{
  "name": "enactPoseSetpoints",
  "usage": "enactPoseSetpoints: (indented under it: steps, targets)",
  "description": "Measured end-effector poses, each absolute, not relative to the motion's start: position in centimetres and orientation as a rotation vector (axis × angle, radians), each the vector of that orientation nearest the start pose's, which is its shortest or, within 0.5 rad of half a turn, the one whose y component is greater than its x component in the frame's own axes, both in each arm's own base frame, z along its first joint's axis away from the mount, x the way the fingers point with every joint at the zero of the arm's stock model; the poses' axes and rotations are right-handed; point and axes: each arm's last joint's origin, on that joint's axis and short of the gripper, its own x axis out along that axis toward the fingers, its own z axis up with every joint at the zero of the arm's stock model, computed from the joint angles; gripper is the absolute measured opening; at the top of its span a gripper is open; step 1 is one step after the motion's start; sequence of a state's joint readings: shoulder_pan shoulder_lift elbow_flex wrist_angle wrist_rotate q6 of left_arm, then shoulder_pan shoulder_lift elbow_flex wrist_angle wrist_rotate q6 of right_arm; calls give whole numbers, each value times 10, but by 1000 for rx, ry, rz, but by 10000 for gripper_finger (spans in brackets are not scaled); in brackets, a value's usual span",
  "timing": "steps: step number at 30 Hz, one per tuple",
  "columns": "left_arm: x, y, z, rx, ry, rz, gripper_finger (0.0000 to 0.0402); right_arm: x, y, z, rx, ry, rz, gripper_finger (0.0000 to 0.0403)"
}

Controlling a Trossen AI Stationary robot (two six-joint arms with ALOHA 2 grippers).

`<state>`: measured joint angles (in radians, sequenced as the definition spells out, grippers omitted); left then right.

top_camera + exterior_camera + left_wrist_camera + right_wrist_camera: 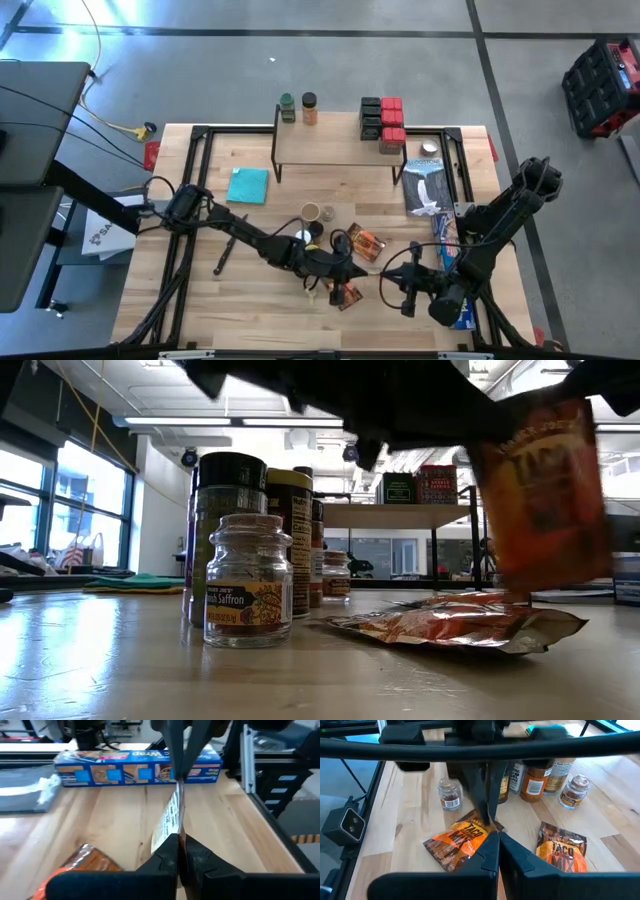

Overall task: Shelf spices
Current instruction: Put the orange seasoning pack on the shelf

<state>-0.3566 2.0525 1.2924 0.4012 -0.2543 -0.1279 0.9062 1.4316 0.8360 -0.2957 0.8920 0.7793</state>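
My left gripper [181, 780] pinches the top edge of an orange-brown flat taco-mix packet [545, 490], which hangs upright, long axis vertical, above the large wooden table [200, 300]. My right gripper [495, 837] pinches the packet too.

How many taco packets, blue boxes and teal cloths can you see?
Taco packets: 3
Blue box: 1
Teal cloth: 1
Total: 5
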Motion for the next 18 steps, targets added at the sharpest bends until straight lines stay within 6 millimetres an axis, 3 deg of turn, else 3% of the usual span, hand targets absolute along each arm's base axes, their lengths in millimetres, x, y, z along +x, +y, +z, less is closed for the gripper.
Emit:
enactPoseSetpoints:
  steps: [4,10,14,18]
  targets:
    - [417,-149,211,31,394,-24,1,185,200,209,85,538,-196,0]
    - [397,-132,284,109,466,65,1,180,197,203,168,629,-213,0]
    - [384,-102,333,160,470,124,1,179,198,203,193,633,-215,0]
    - [378,-56,370,217,454,185,0,180,198,203,193,623,-221,0]
